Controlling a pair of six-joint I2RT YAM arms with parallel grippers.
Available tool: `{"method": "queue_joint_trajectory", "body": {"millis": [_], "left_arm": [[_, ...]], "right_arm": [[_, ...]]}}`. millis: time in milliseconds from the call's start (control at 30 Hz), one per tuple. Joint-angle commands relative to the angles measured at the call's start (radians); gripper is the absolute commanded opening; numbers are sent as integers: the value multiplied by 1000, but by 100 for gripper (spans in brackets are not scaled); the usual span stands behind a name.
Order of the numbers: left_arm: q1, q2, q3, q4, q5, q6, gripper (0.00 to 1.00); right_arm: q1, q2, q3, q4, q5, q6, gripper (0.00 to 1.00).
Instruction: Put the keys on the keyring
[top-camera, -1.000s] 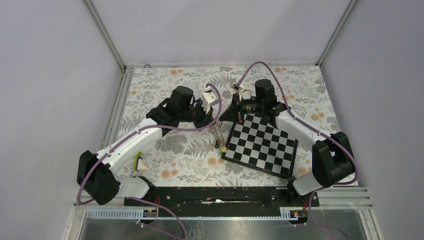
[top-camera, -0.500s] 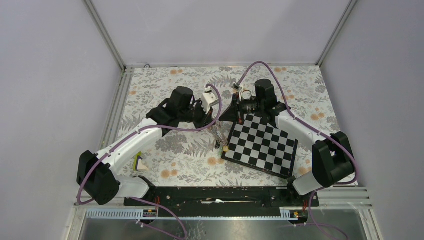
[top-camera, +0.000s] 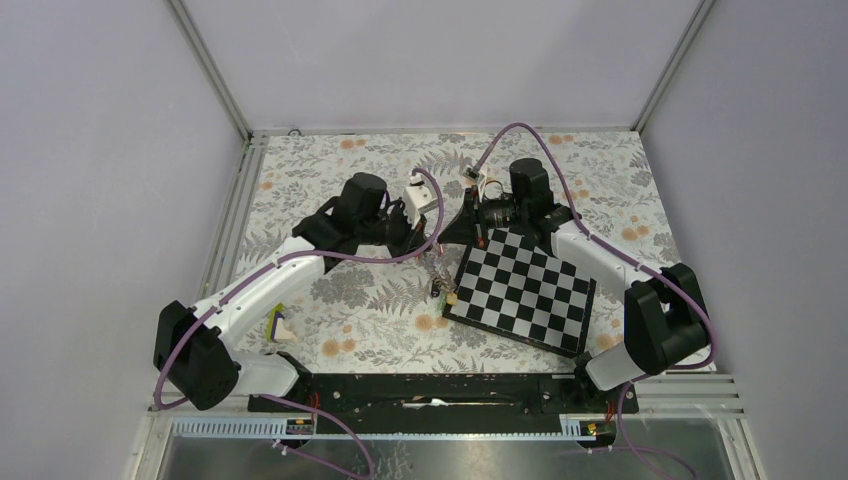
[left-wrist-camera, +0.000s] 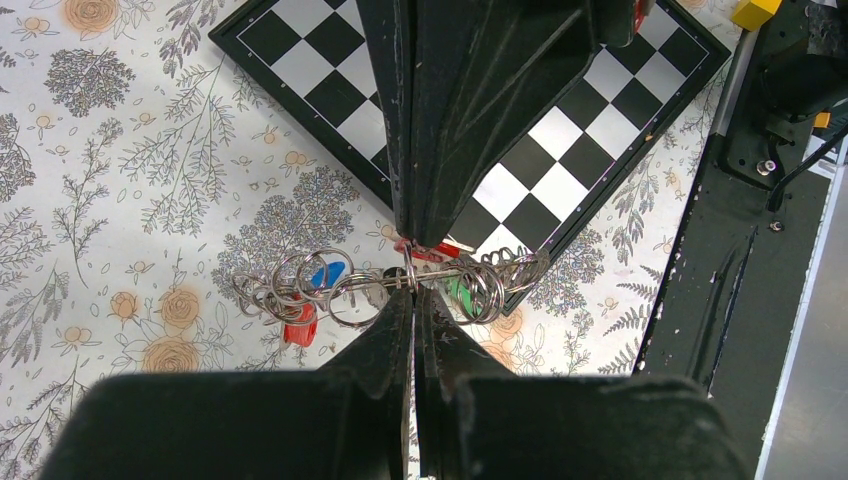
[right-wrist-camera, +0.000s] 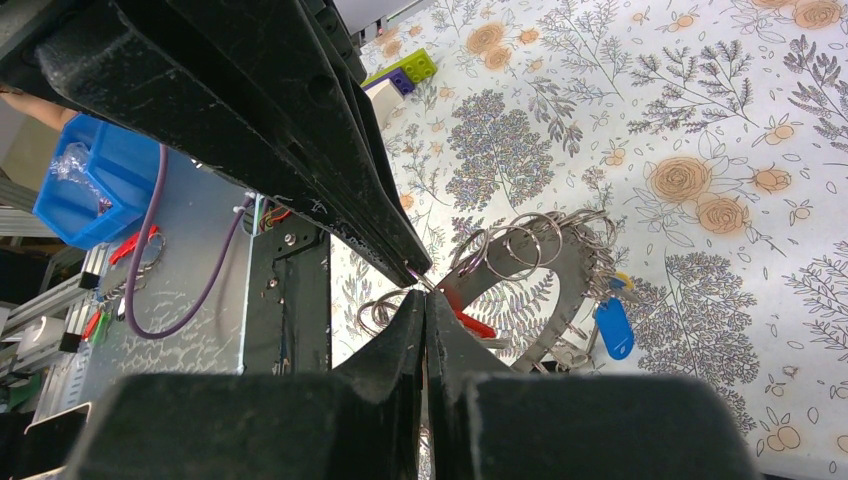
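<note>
The dark grey keyring (right-wrist-camera: 565, 285) hangs in the air between my two grippers, off the chessboard's left corner. Several small steel split rings (left-wrist-camera: 300, 285) are threaded on it. Keys hang from them: a blue tag (right-wrist-camera: 611, 328), a red tag (left-wrist-camera: 299, 326), a green one (left-wrist-camera: 458, 293) and a yellow one (top-camera: 449, 297). My left gripper (left-wrist-camera: 412, 291) is shut on the keyring's thin edge. My right gripper (right-wrist-camera: 425, 294) is shut, tip to tip with the left one, with a red key (right-wrist-camera: 466, 317) at its fingertips. In the top view they meet at the left gripper (top-camera: 428, 238) and right gripper (top-camera: 452, 234).
The black-and-white chessboard (top-camera: 525, 290) lies tilted at the right of the floral table cloth. A green and purple block with a white piece (top-camera: 280, 325) lies near the left arm's base. The black base rail (top-camera: 440, 390) runs along the near edge.
</note>
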Motion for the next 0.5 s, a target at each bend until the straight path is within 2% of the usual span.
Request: {"method": "queue_joint_trajectory", "body": {"millis": [0, 467], "left_arm": [[-3, -38, 6, 77, 39, 8, 0], [-3, -40, 2, 81, 43, 7, 0]], "right_arm": [[13, -1, 48, 47, -18, 7, 0], [13, 4, 51, 47, -9, 12, 0]]}}
